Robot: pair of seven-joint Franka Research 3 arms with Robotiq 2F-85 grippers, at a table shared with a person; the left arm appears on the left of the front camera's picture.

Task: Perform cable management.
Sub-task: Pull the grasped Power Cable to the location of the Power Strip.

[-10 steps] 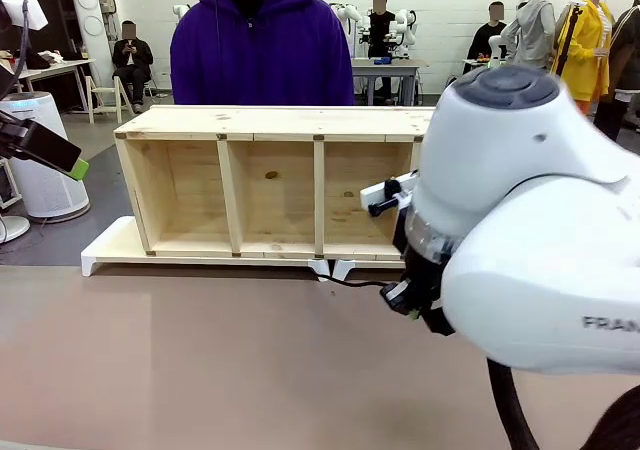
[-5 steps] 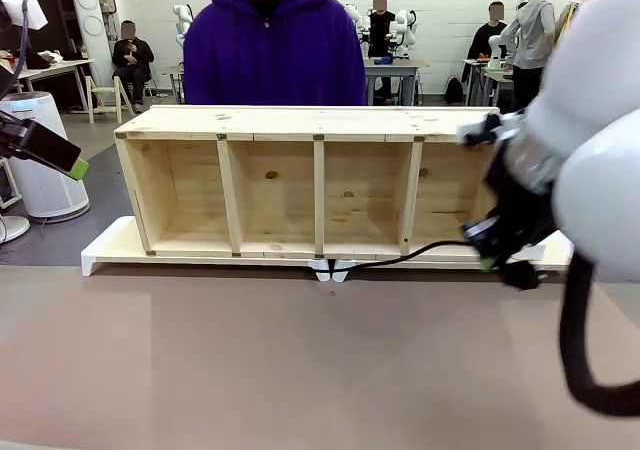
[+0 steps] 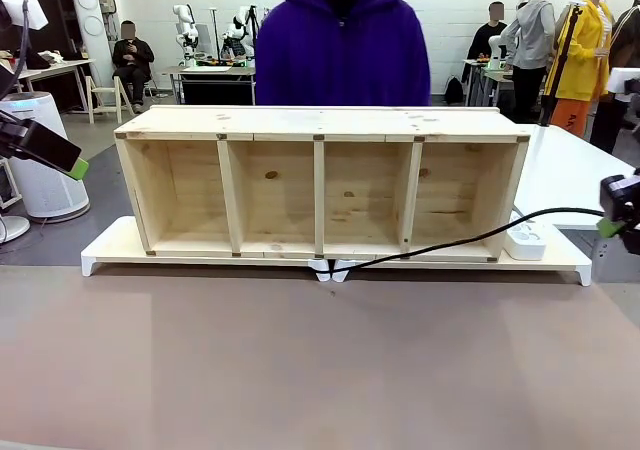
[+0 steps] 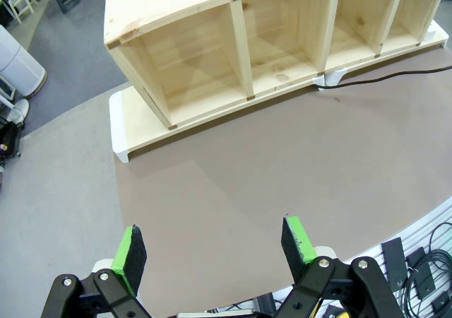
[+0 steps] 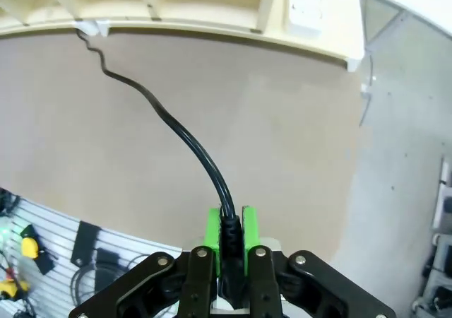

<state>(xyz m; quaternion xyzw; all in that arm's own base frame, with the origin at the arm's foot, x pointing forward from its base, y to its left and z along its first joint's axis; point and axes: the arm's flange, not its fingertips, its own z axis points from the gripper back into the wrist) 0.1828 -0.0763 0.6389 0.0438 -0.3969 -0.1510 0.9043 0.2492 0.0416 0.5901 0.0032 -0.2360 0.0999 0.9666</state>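
The black cable (image 3: 470,236) runs from a white clip under the wooden shelf's (image 3: 320,180) middle, rising rightward to my right gripper (image 3: 612,226) at the picture's right edge, off the table's corner. In the right wrist view that gripper (image 5: 229,232) is shut on the cable (image 5: 176,131), whose end sits between the green pads; the cord stretches away to the shelf's base. My left gripper (image 3: 62,158) hovers at the far left, apart from the shelf. Seen from the left wrist it (image 4: 212,244) stands open above the brown tabletop, with the shelf (image 4: 268,42) and cable (image 4: 385,78) beyond.
A white power strip (image 3: 527,240) lies on the shelf's white base (image 3: 110,245) at the right end. A person in a purple hoodie (image 3: 345,55) stands behind the shelf. A white air purifier (image 3: 40,155) stands on the floor at left.
My right arm has swung from in front of the shelf's middle out to the right edge, drawing the cable rightward. The person has stepped to the right. The left gripper has not moved.
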